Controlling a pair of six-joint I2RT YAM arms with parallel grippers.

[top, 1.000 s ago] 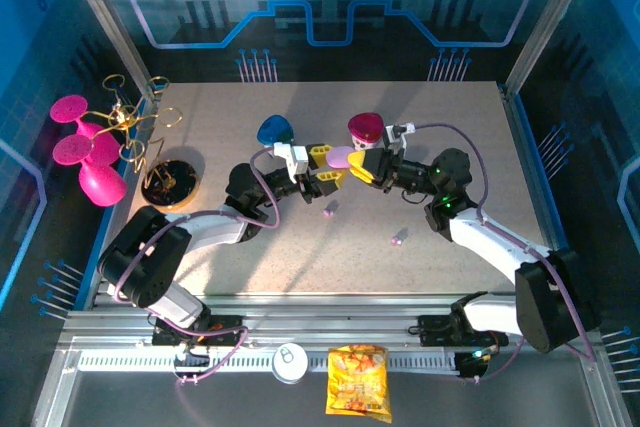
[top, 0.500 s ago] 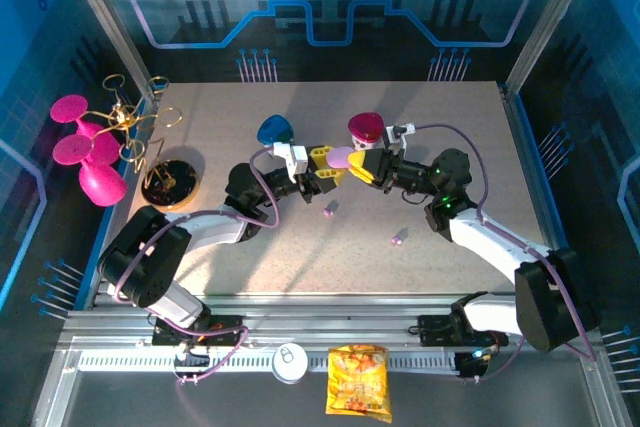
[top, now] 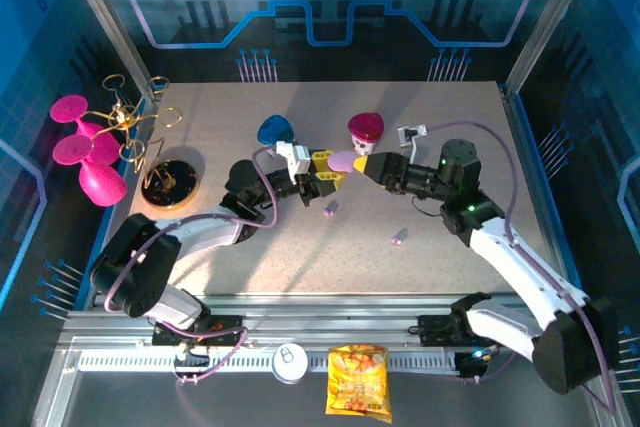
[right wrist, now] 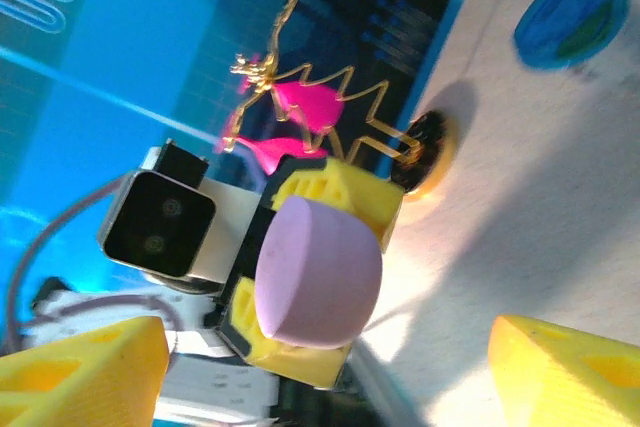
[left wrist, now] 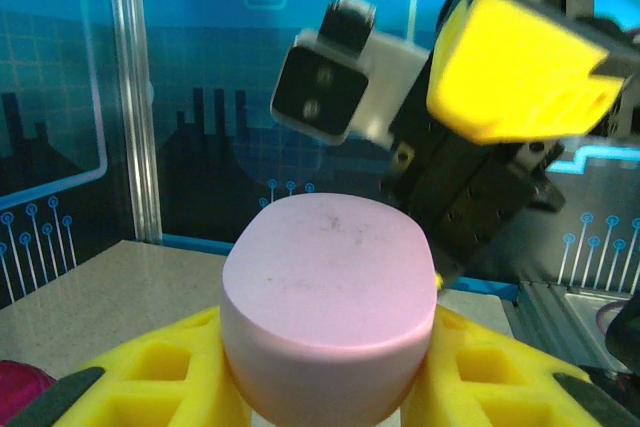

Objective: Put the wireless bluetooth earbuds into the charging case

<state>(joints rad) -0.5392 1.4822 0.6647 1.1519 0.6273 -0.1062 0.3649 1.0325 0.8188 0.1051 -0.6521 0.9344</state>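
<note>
A: Blue-lit panels with a circuit pattern are seen behind a speckled worktop (top: 220,107). Where are the earbuds (top: 330,208) to be found?

B: Both are seen lying loose around the middle of the worktop. One lilac-pink bud is placed just on the near-edge side of the spot where the two arms meet. The second earbud (top: 398,239) is set further toward the right and near edges, well apart from the first. Neither is touched by anything.

A: And the charging case (top: 343,160)?

B: It is held up over the middle of the worktop. The lilac, pill-shaped case is clamped between the yellow fingers (left wrist: 140,397) of the left end effector (top: 325,173), with a flat end face turned toward the right arm.

A: How is the right end effector (top: 363,165) set?

B: Its jaws are spread wide and nothing is gripped. The case is seen just ahead of them, not between them.

A: What else is carried?

B: A blue domed object (top: 275,130) and a magenta domed object (top: 366,128) are stood just on the far-edge side of the end effectors. A gold wire stand (top: 170,185) on a dark round base is placed at the left edge, and a pink ornament (top: 85,152) is seen beyond that edge. A can (top: 291,362) and a snack bag (top: 358,379) are laid on the rail past the near edge.
</note>
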